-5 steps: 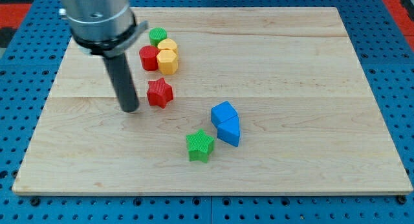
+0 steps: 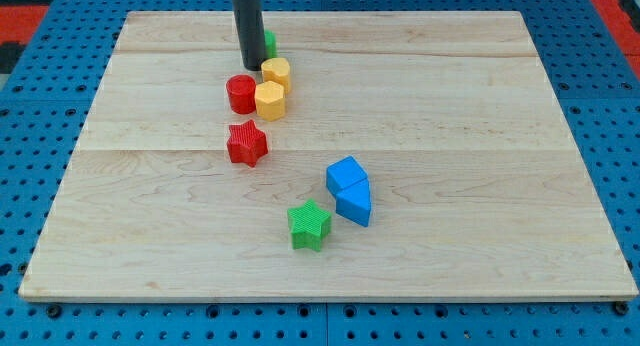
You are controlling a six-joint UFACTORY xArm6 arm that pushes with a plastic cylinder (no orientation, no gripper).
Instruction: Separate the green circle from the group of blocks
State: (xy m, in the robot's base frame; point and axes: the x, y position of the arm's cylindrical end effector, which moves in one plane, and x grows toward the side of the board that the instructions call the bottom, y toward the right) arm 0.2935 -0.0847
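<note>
The green circle sits near the view's top of the wooden board, mostly hidden behind my rod. My tip rests against its left side, just above the red circle. Right of the tip lie a yellow heart and a yellow hexagon, both close to the red circle. The green circle stands slightly above and apart from the yellow heart.
A red star lies below the group. Two blue blocks sit together at the board's middle, with a green star to their lower left.
The rod has moved from left of the red star up to the green circle. The green circle has shifted up and right; the yellow and red blocks have shifted slightly.
</note>
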